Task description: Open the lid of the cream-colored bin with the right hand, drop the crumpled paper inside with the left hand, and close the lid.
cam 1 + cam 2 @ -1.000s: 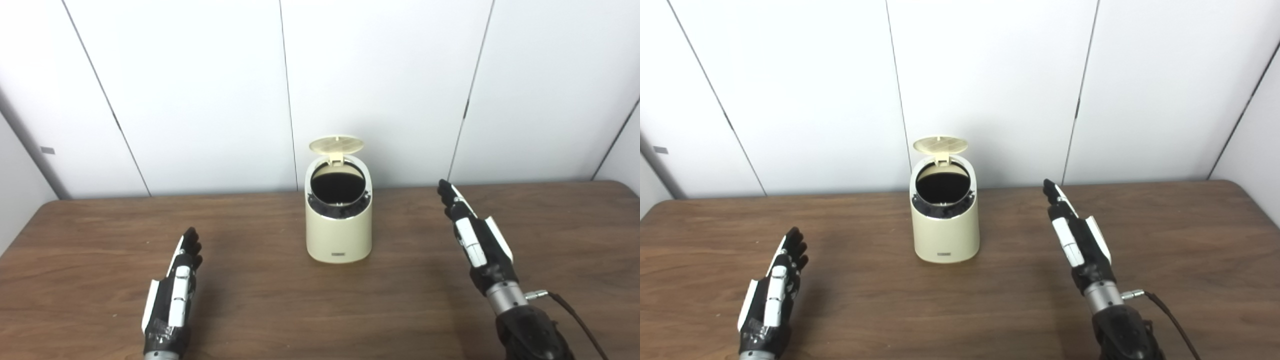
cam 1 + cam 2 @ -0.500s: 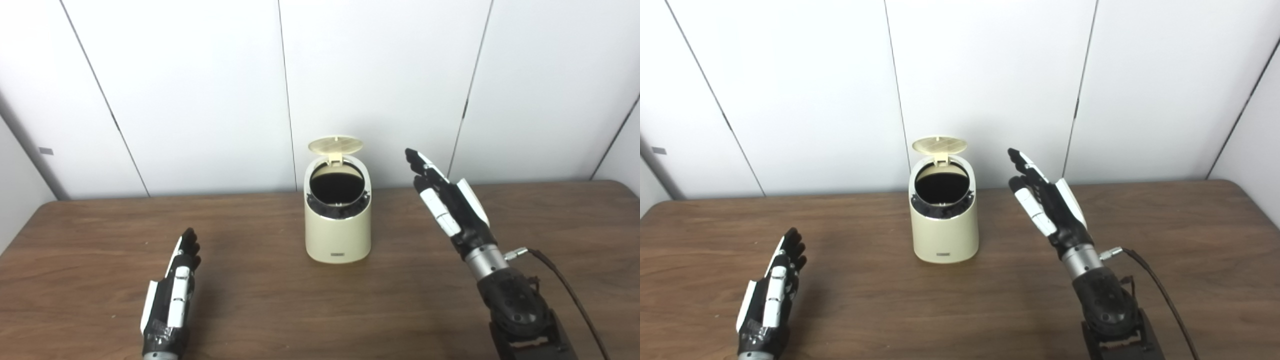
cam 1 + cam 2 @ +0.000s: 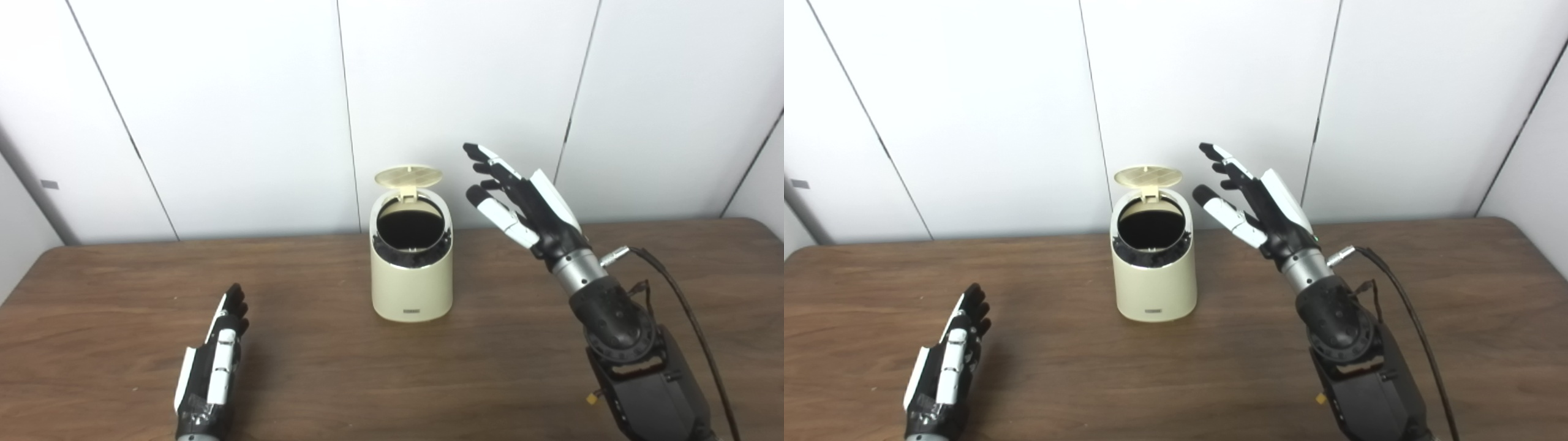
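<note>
At table centre, toward the 12 o'clock edge, the cream-colored bin (image 3: 411,264) stands upright with its lid (image 3: 408,177) tipped back on the rear hinge and its dark mouth exposed. No crumpled paper shows on the table (image 3: 551,380) in either view; whether it lies inside cannot be told, since the interior reads only as black. The right hand (image 3: 520,199) hangs in the air at the bin's 3 o'clock, near the lid but apart from it, fingers spread and grasping nothing. The left hand (image 3: 211,373) lies low over the wood at 7 o'clock, well apart from the bin, fingers extended and empty.

Closing looks like the step in hand. Done well, the right hand should come over the lid from behind its top edge and press it forward and down with flat fingers, gently enough that the light bin neither slides nor tips toward 6 o'clock.

From the right eye, the gap between the right hand's fingertips (image 3: 1213,150) and the lid looks narrower than from the left eye, which shows more of the table on the bin's left.
</note>
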